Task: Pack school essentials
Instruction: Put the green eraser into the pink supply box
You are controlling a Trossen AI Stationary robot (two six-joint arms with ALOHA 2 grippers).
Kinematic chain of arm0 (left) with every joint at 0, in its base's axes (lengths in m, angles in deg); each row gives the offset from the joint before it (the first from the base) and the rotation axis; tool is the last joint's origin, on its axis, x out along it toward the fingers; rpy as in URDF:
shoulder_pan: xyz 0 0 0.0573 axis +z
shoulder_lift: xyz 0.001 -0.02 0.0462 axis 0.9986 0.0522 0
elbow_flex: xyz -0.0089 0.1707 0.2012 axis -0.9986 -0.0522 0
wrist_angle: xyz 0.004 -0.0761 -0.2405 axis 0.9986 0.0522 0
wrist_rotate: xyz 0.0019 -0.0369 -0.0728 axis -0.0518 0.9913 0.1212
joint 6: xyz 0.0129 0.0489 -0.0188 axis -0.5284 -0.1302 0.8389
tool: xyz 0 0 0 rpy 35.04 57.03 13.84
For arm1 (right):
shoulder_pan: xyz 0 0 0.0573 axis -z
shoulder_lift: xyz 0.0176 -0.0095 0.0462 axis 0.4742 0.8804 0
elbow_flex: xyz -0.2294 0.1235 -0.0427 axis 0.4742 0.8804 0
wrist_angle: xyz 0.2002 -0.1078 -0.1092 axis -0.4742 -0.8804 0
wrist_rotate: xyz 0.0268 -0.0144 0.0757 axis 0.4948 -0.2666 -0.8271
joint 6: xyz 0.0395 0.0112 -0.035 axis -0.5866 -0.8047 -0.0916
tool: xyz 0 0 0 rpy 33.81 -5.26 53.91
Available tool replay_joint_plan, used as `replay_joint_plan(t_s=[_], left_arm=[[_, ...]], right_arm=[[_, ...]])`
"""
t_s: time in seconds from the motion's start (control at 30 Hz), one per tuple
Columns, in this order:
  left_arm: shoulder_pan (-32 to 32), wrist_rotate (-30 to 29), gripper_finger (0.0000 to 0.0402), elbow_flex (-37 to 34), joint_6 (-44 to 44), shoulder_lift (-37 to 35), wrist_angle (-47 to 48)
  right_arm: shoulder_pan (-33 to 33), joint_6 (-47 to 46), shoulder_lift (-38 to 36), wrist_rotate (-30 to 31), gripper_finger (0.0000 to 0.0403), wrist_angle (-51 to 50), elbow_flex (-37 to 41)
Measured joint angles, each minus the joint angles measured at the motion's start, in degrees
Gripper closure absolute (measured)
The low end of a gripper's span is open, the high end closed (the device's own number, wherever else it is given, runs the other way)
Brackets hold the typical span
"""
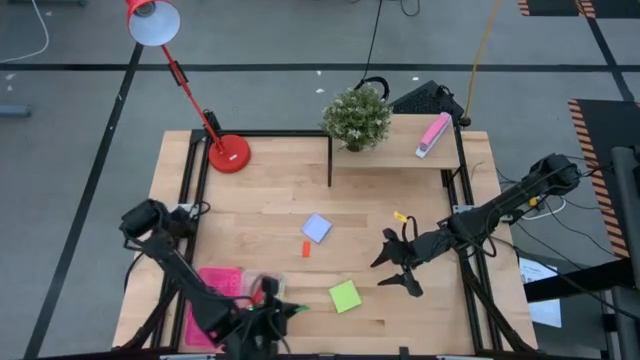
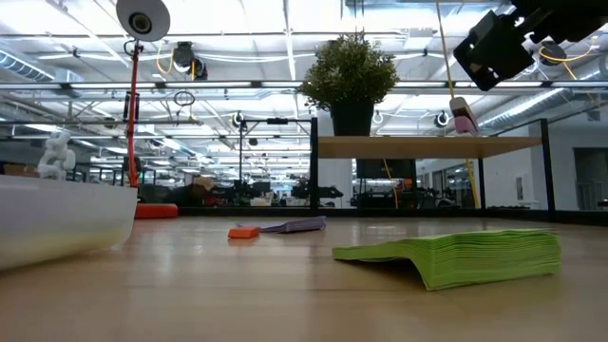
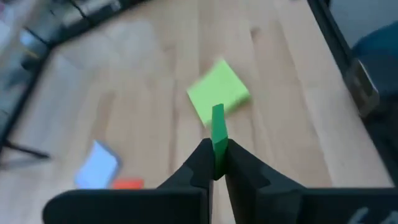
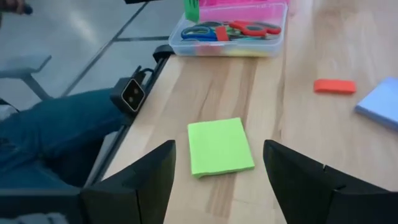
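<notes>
**Robot arms sort stationery at a wooden bench**

The wooden table carries a red lamp and a shelf with a potted plant; a wide hall of ceiling lights stretches behind; near the front edge, the clear box already holds scissors, likely the packing spot; the right gripper hovers spread wide near the green note pad, apparently lining up a grab; the left gripper pinches a green block; blue pad and orange block lie loose mid-table

Scissors lie in the tray.
</notes>
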Motion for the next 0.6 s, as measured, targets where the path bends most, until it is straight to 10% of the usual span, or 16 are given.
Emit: replay_joint_plan(t_s=[0.6], left_arm=[[-2.6, 16.81, 0.0377, -0.02, 33.17, 0.29, 26.74]], right_arm=[[6.57, 4.23, 0.01, 0.04, 0.0168, 0.86, -0.02]])
